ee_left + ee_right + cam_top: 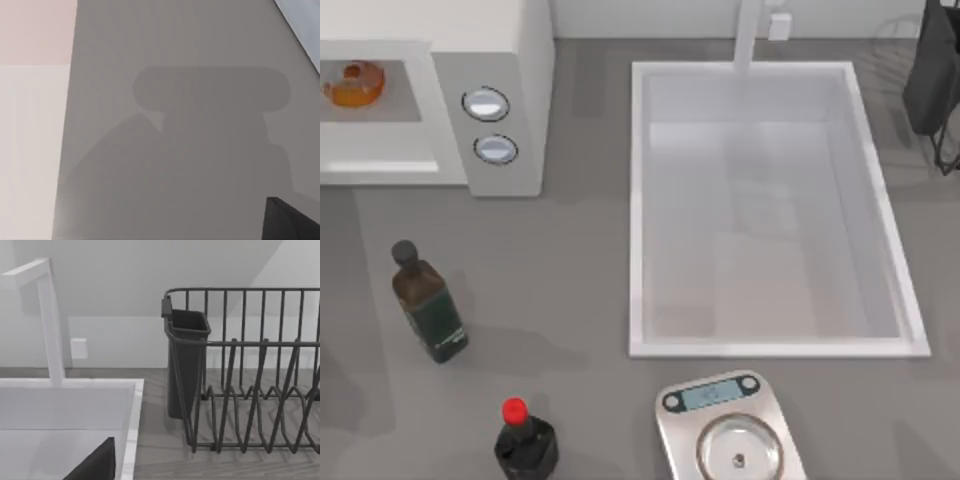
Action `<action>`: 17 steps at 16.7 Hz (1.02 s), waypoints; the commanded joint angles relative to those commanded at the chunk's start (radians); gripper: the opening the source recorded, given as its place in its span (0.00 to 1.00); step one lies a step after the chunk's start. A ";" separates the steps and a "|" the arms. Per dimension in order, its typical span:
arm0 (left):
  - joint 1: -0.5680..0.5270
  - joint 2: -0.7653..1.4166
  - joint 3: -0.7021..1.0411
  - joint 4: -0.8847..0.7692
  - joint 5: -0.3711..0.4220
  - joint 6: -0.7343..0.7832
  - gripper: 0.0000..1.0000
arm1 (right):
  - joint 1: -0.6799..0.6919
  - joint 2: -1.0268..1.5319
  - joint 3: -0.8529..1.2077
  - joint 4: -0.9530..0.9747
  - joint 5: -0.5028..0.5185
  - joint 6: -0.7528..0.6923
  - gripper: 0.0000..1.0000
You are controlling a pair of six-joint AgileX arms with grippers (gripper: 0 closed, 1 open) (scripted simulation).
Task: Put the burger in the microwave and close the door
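Glossy orange-brown burger point(356, 83) inside white microwave point(510, 60) cavity, top-left of table point(560, 300); gripper states impossible to tell

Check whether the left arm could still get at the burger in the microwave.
Probably yes: the burger sits in the open microwave cavity with nothing in front of it. Where the left gripper is I cannot tell.

The glossy orange-brown burger point(356, 84) lies inside the white microwave's point(525, 60) grey cavity.
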 joint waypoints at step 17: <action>-0.298 -0.310 -0.281 0.110 -0.166 -0.284 0.00 | 0.000 0.000 0.000 0.000 0.000 0.000 1.00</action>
